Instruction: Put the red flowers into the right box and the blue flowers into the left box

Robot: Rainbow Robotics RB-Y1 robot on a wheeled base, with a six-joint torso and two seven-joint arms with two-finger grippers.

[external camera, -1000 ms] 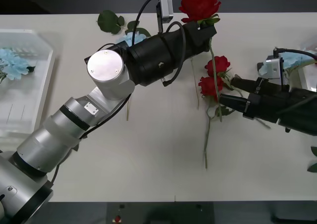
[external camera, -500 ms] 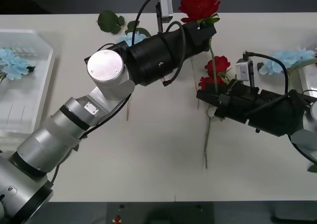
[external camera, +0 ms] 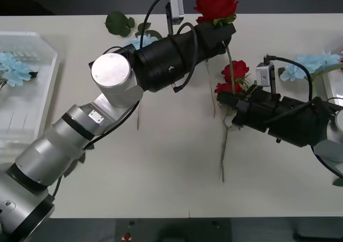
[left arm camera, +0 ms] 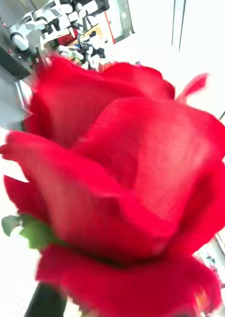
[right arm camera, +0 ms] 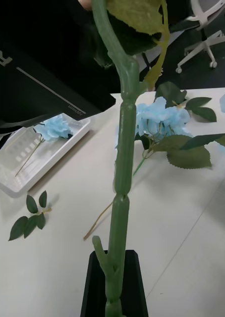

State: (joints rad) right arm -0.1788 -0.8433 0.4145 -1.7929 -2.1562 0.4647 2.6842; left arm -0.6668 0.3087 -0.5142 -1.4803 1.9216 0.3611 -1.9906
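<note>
The long green stem [external camera: 224, 145] hangs down toward the near edge of the bench [external camera: 161, 188], thin, knobbly and moulded like plastic in the right wrist view, with small side stubs. The right claw [external camera: 229, 107] sits at that stem in mid-bench, the stem running up from between its black fingers; whether they are pinching it or merely bracketing it I cannot tell. If both arms hold one stem and pull different ways, the plastic could bend, kink, or slip free and fall outside the box.

Just behind the right claw lie two more red flowers [external camera: 234, 76], dense cloth blooms. A sweep of the arm toward the right box [external camera: 333, 87], whose white rim shows at the bench's right edge, could drag them along or knock them off.

Higher and farther back, the left claw [external camera: 222, 33] is opening around the stem just under a raised rose bloom [external camera: 215, 2] near the far edge; its layered fabric petals look soft and woven in the left wrist view. Letting go too soon would drop the top-heavy flower.

A blue cluster [external camera: 311, 65] of pale papery petals lies by the right box and could be swept in by mistake. At the left edge the translucent left box [external camera: 37, 92] holds blue flowers [external camera: 13, 68], and another blue cluster [right arm camera: 159, 116] lies near the far edge.
</note>
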